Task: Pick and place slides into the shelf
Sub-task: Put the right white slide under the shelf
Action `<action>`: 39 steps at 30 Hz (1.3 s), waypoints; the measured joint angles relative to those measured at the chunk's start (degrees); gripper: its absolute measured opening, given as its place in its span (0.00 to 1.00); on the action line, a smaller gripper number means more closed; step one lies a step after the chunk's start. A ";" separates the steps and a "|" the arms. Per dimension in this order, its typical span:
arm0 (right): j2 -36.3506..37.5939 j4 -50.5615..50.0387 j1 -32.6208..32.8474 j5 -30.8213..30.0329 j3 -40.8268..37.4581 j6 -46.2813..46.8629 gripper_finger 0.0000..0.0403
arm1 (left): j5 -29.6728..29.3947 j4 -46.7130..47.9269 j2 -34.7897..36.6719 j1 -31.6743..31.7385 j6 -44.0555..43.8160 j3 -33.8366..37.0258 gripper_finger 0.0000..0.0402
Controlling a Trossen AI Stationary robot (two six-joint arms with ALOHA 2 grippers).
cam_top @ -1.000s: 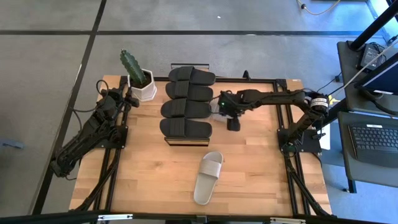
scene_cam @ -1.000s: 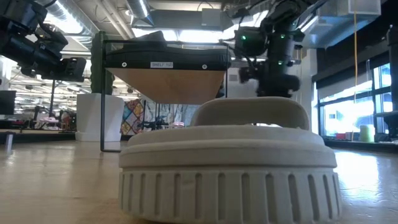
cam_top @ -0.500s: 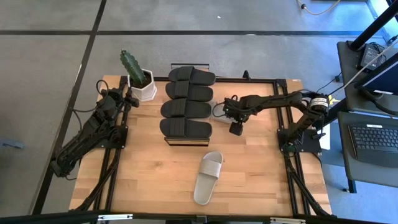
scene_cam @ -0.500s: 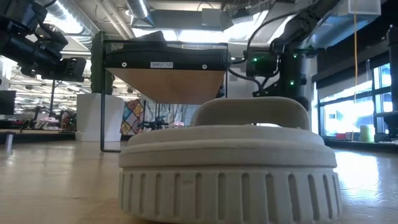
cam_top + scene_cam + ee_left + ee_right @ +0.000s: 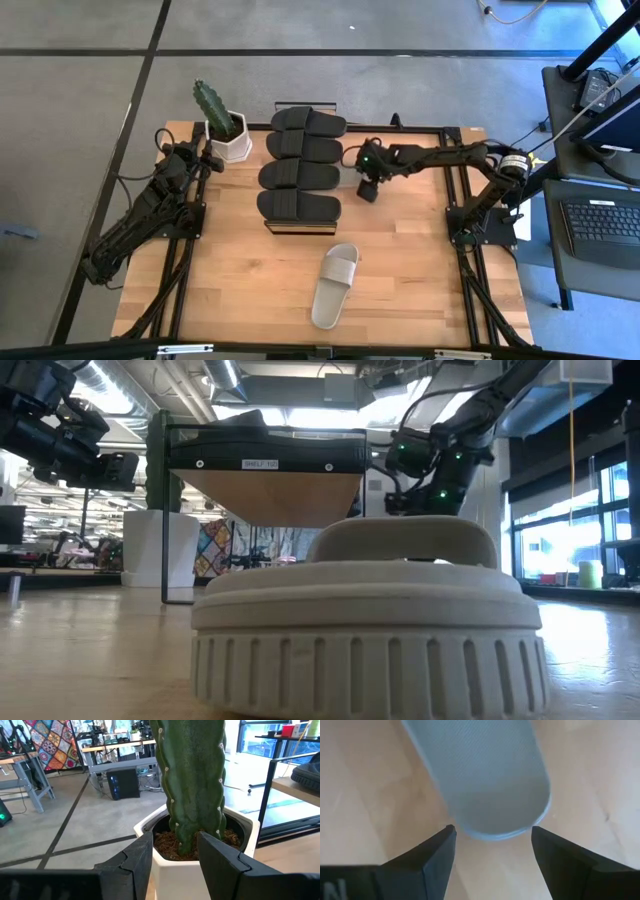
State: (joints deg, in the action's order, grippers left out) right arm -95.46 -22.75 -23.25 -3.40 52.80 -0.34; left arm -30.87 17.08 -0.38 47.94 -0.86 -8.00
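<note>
- Slides on shelf top: four black slides (image 5: 300, 165) lie side by side in a row across the shelf (image 5: 272, 226), whose dark frame shows at the row's near end. From table height the shelf (image 5: 265, 480) stands tall, with its lower level open.
- Slide under the right gripper: in the right wrist view a light slide end (image 5: 485, 780) lies flat on the wood, just ahead of the fingers (image 5: 432, 855), which stand apart with nothing between them. From above, this slide is mostly hidden beneath the shelf, its end sticking out by the gripper.
- Loose slide: one grey-beige slide (image 5: 335, 284) lies on the table (image 5: 240, 290), well apart from the shelf and nearer the front edge.
- Right gripper (image 5: 367, 186): poised beside the shelf's right side, pointing down.
- Left gripper (image 5: 175, 857): parked at the cactus pot (image 5: 228, 140), fingers apart and empty, with the cactus (image 5: 190, 785) straight ahead.
- Risk, grasp: the fingers seem to line up with the rounded end only; a shallow bite there could let the slide pivot or slip out.
- Risk, push: closing low might shove the slide along the wood rather than lift it.
- Risk, shelf: the arm works close to the black row; a wide swing could knock a slide off.
</note>
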 joint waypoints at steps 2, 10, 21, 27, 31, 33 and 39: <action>0.00 1.18 -0.67 0.03 0.00 -0.22 0.64 | 0.02 0.00 0.02 0.00 0.01 0.01 0.37; 0.00 -1.46 -3.07 -0.04 0.00 -6.21 0.64 | 0.00 0.00 0.02 -0.01 0.00 0.01 0.37; 0.00 -0.73 -8.68 2.37 0.02 -17.03 0.64 | 0.02 0.00 0.02 -0.02 0.02 0.01 0.37; -0.02 1.19 -9.91 7.60 0.02 -19.13 0.64 | 0.00 0.00 0.02 -0.02 0.02 0.01 0.37; -0.02 2.32 -9.54 10.32 0.02 -19.17 0.64 | 0.00 0.00 0.01 -0.02 0.02 0.01 0.37; -0.02 2.18 -9.23 10.44 0.02 -19.17 0.64 | 0.02 0.00 0.00 -0.02 0.02 0.01 0.37; -0.02 1.61 -9.08 10.63 0.02 -17.98 0.64 | 0.00 0.00 0.02 -0.01 0.02 0.00 0.37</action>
State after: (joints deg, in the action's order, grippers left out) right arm -95.48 -21.14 -32.34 7.22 52.82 -18.32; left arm -30.87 17.08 -0.37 47.94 -0.84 -7.99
